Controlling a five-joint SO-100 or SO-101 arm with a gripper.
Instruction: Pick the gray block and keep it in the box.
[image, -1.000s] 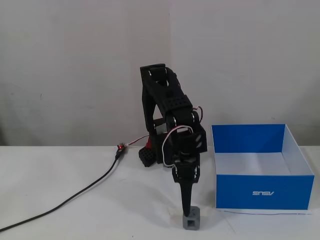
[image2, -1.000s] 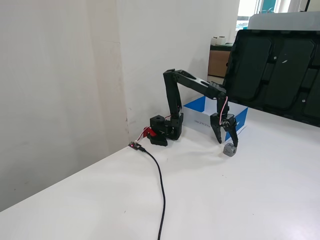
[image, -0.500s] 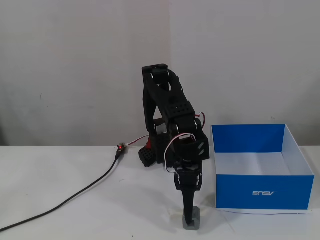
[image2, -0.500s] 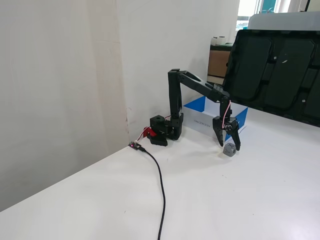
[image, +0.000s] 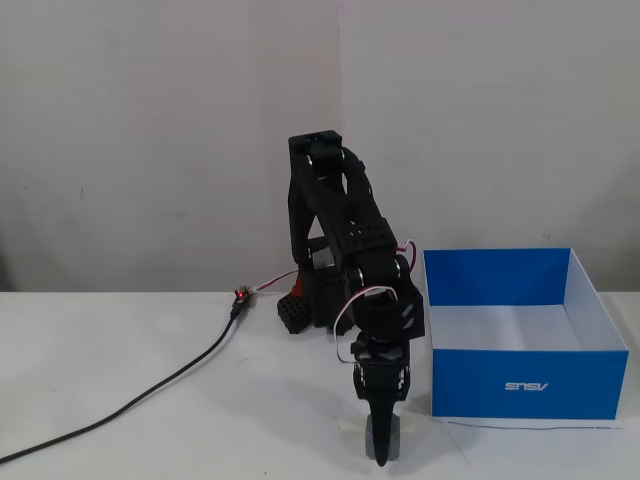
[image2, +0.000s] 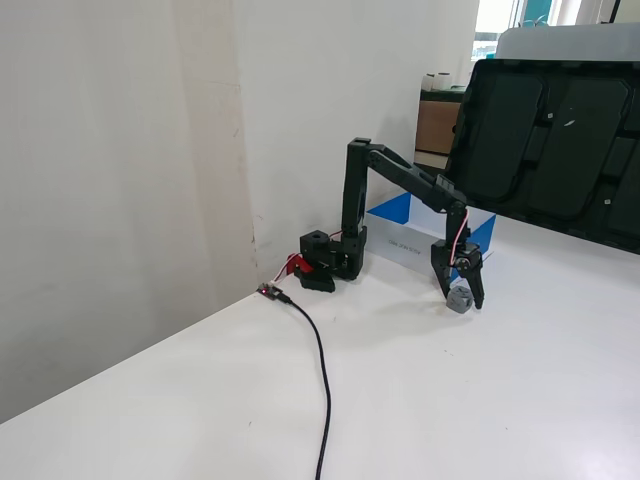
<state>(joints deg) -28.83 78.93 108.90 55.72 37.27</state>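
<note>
The gray block (image2: 459, 299) is a small cube on the white table, in front of the box. My gripper (image2: 462, 300) points down over it with one finger on each side. The jaws are still closing around the block and the block sits at table level. In a fixed view the gripper (image: 384, 445) is seen edge-on and its front finger covers most of the block (image: 372, 434). The box (image: 520, 385) has blue walls, a white inside and white lettering, and stands to the right of the gripper. It shows partly behind the arm in another fixed view (image2: 398, 212).
The arm's black base (image: 318, 300) stands by the wall. A black cable (image: 150, 390) runs from it over the table to the left front. A large black tray-like panel (image2: 550, 140) leans at the back right.
</note>
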